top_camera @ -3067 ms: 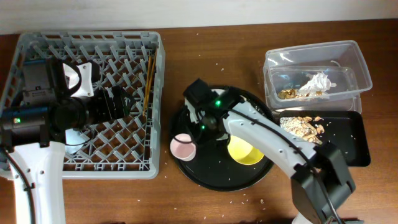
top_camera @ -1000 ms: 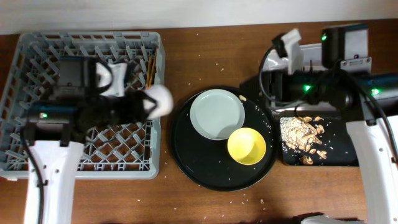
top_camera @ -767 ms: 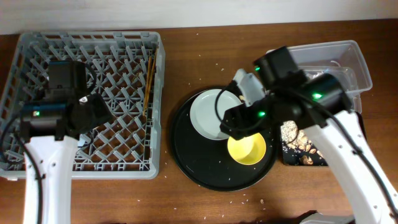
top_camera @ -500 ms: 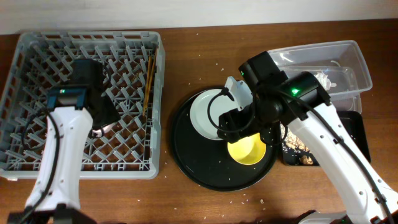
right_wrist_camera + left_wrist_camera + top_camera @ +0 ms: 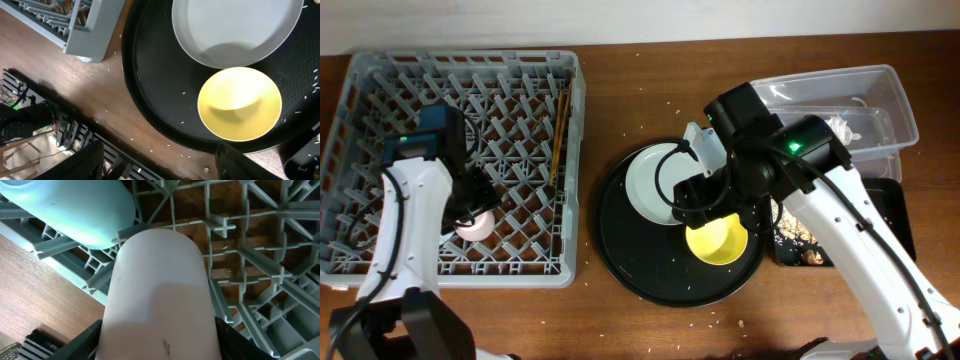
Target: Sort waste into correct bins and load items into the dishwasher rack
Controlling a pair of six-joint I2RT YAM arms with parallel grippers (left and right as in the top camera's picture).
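Note:
My left gripper [image 5: 472, 208] is shut on the small pink cup [image 5: 477, 226], low inside the grey dishwasher rack [image 5: 530, 70]. In the left wrist view the pink cup [image 5: 160, 295] fills the jaws, with the light-blue cup [image 5: 75, 210] lying in the rack [image 5: 250, 255] just beyond. My right gripper [image 5: 700, 200] is open and empty above the pale plate [image 5: 650, 180] and the yellow bowl [image 5: 718, 242]. Both show in the right wrist view, plate [image 5: 235, 30] and bowl [image 5: 239, 102]. White tissue [image 5: 837, 125] lies in the clear tub [image 5: 880, 85]. Tan scraps [image 5: 790, 228] lie in the black tray [image 5: 892, 215]. The gold foil is hidden.
The plate and bowl sit on a large round black tray [image 5: 620, 250] in the middle, also seen in the right wrist view [image 5: 150, 100]. A yellow stick [image 5: 560, 135] lies along the rack's right side. Tiny white specks dot the wooden table [image 5: 650, 90].
My left arm has swung left and lowered the pink cup into the rack near the light-blue cup. My right arm rose higher above the round tray, then stayed still.

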